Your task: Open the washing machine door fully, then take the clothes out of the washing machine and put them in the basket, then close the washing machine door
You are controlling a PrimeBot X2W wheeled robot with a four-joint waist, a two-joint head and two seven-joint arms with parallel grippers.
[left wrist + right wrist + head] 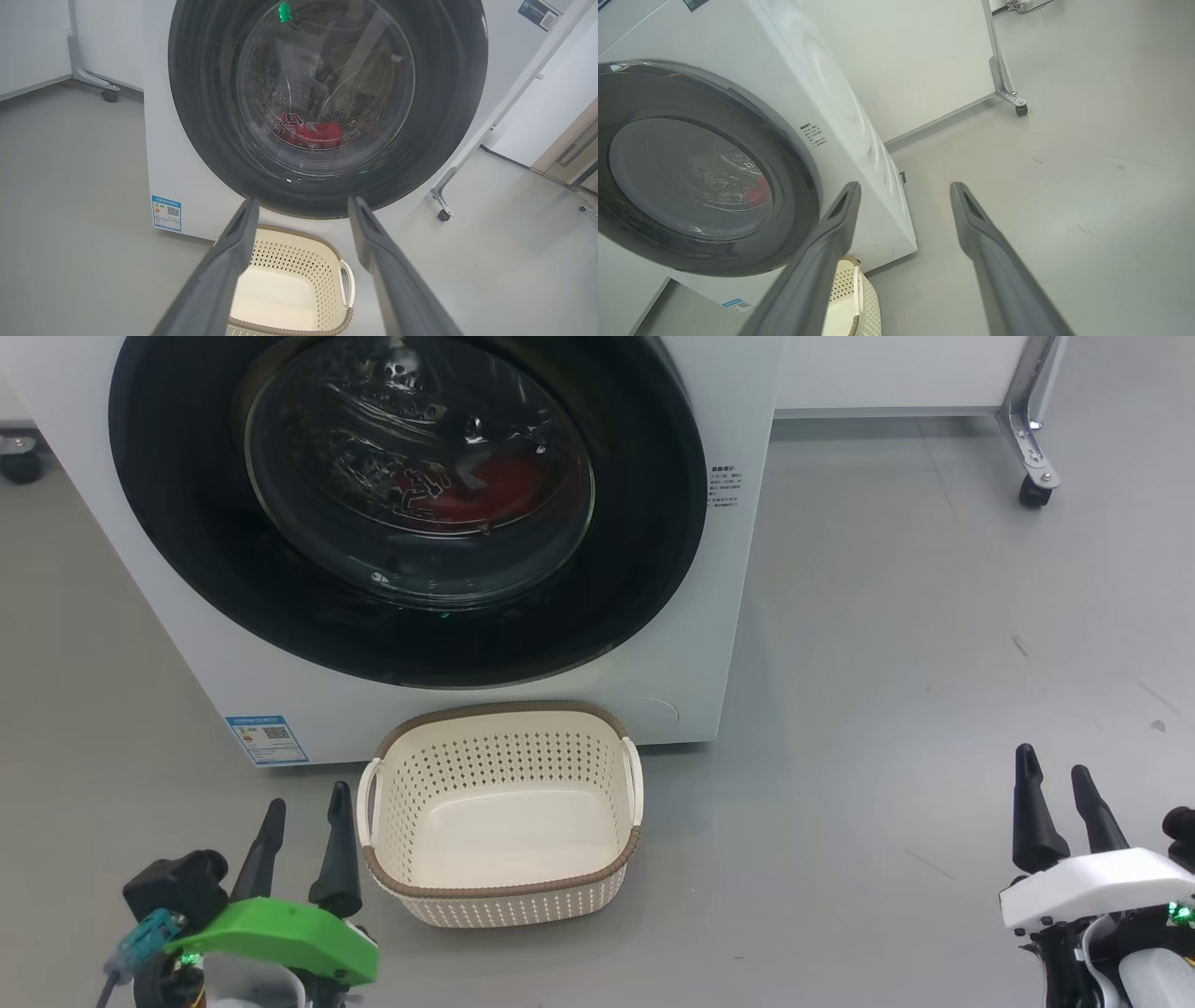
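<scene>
Both grippers sit low with fingers spread wide, nothing in either. We see the left gripper point(308, 795) just beside the basket point(504, 711), near its left handle. The right gripper point(1053, 761) is well apart from it, over bare floor point(887, 644). Door point(411, 555) is shut flat on the washer point(714, 653), so step one is not yet begun. Clothes point(490, 487) lie as a red heap low in the drum, seen through the glass. Basket stands empty on the floor right under the door, close against the washer front; we can't tell if it touches.

Handling, our guess: door is rigid and hinged, and its black rim looks glossy, so fingers may slip. We can't make out a handle or the hinge side, so hook the rim edge once that's found. Clothes should be light and limp; pinch a top fold and expect trailing cloth. Basket looks light and may skid if bumped.
</scene>
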